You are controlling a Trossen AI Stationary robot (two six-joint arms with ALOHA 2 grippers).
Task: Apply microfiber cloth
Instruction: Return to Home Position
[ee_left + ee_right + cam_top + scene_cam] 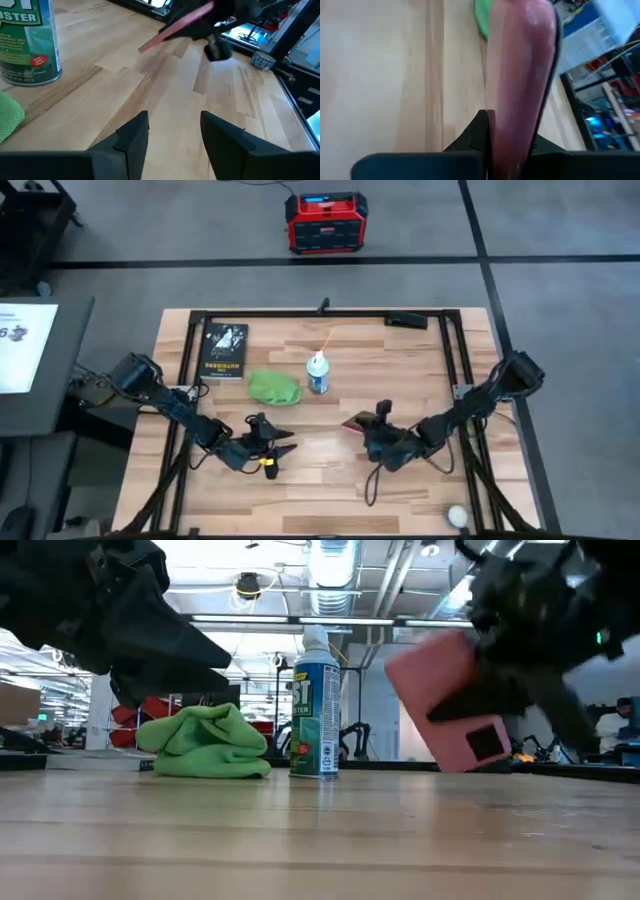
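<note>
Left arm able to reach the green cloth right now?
Probably yes. The left gripper is open and empty, with bare table between it and the cloth; the spray can stands beside the cloth, off that line.

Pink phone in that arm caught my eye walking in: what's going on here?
The right end effector grips the pink rectangular cellphone, holding it tilted over the wooden table. The left end effector hangs open and empty nearby. The lime-green microfiber cloth lies crumpled on the table beside the upright teal spray can, touched by neither arm.
</note>
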